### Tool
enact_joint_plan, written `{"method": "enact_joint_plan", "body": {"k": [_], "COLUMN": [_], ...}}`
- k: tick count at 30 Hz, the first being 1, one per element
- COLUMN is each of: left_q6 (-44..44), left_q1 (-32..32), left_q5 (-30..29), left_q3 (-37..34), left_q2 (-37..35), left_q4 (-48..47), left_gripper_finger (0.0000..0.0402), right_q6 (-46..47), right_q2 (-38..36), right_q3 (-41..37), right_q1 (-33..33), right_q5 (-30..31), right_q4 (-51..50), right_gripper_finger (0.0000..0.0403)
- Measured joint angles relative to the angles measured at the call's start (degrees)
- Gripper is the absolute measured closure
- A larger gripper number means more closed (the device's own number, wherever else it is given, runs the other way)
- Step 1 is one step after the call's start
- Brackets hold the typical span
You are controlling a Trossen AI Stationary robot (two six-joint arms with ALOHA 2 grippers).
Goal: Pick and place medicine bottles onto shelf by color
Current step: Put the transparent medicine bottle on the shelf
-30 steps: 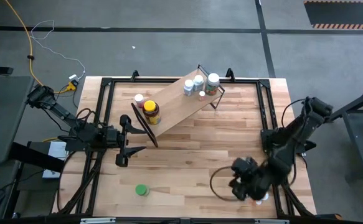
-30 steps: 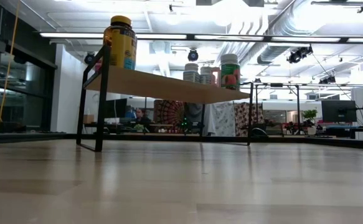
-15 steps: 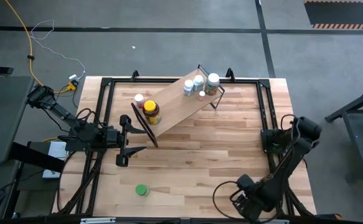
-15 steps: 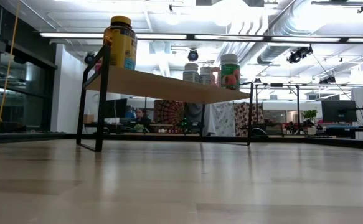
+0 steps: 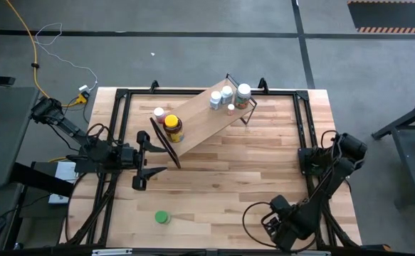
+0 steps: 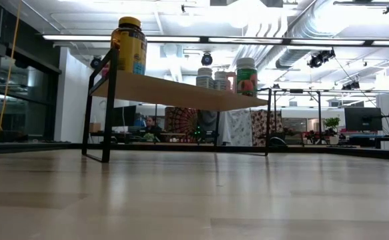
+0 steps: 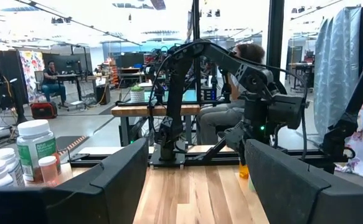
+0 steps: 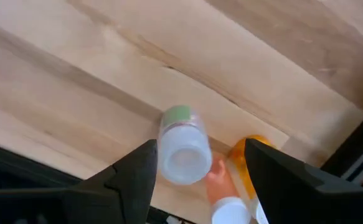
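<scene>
The shelf stands slantwise at the table's far middle. An amber jar with a yellow lid stands on its left end and several white-capped bottles on its right end. A green bottle stands on the table near the front edge. My right gripper points down at the front right corner. It is open, with a finger on either side of an upright white-capped bottle. An orange bottle stands beside that one. My left gripper waits open at the left, pointing level toward the shelf's left end.
A black frame runs around the tabletop; its right rail passes close to my right arm. A further white cap and a pinkish piece lie by the orange bottle. Bare wood lies between the shelf and the front edge.
My right gripper has gone toward the table's near edge and down over the bottles at the front right corner. It has rolled and tipped until it points down. Most of this came early in the second.
</scene>
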Motion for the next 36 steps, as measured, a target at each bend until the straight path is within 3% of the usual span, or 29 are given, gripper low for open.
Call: {"method": "enact_joint_plan", "body": {"k": [17,23,36], "left_q6": [-0.04,-0.04,-0.07], "left_q1": [0.0,0.0,0.0], "left_q5": [0.0,0.0,0.0], "left_q3": [0.0,0.0,0.0], "left_q2": [0.0,0.0,0.0], "left_q4": [0.04,0.08,0.09], "left_gripper_finger": [0.0145,0.0145,0.0145], "right_q6": [3.66,5.62,6.86], "right_q2": [0.02,0.02,0.02], "right_q3": [-4.53,-4.53,-4.55], "right_q1": [0.0,0.0,-0.37], "right_q5": [-1.48,-4.35,-2.6], "right_q4": [8.79,8.16,7.71], "right_gripper_finger": [0.0171,0.0171,0.0171]}}
